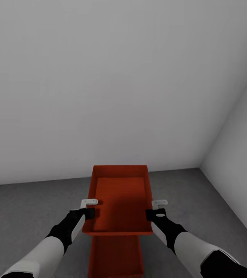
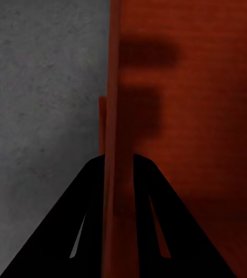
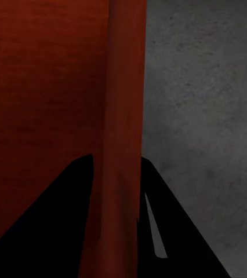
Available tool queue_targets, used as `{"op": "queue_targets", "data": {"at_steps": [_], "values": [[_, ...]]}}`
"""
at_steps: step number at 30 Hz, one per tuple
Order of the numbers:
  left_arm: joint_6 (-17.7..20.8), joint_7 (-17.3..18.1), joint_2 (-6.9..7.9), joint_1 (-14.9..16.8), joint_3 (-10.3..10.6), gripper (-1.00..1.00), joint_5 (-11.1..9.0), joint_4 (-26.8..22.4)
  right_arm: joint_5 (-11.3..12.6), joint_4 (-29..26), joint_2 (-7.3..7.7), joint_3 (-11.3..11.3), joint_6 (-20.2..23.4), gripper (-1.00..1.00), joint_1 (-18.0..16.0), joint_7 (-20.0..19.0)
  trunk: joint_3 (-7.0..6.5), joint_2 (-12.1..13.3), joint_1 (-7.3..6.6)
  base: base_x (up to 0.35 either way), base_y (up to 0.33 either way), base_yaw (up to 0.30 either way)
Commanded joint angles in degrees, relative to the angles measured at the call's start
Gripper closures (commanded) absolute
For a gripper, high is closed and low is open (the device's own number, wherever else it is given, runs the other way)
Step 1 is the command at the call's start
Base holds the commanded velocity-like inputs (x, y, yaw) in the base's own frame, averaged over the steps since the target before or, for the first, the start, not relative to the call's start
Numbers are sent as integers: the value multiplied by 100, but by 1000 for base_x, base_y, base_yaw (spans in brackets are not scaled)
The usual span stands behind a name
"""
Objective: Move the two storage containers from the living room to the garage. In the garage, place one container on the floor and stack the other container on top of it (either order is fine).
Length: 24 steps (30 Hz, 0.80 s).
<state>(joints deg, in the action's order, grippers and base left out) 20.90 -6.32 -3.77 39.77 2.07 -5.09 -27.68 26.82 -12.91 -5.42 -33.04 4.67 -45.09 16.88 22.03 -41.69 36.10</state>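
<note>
Filling the background, plain white-grey walls (image 1: 119, 85) meet a dark grey speckled concrete floor (image 1: 30, 208). An orange-red rectangular topless container (image 1: 119, 204) hangs above a second identical container (image 1: 115, 256) on the floor. The left gripper (image 1: 89, 206) and right gripper (image 1: 157, 207) each clamp a side wall.

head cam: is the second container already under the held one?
Yes, a lower container sits on the grey floor beneath the held container.
</note>
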Motion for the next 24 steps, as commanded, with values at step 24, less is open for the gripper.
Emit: {"op": "queue_targets", "data": {"at_steps": [24], "values": [[46, -68, -27, 4, -102, 100, 169, -185, 69, 7, -3, 43, 34, 100, 1, 579, 654, -970, 528, 0, 0, 0]]}}
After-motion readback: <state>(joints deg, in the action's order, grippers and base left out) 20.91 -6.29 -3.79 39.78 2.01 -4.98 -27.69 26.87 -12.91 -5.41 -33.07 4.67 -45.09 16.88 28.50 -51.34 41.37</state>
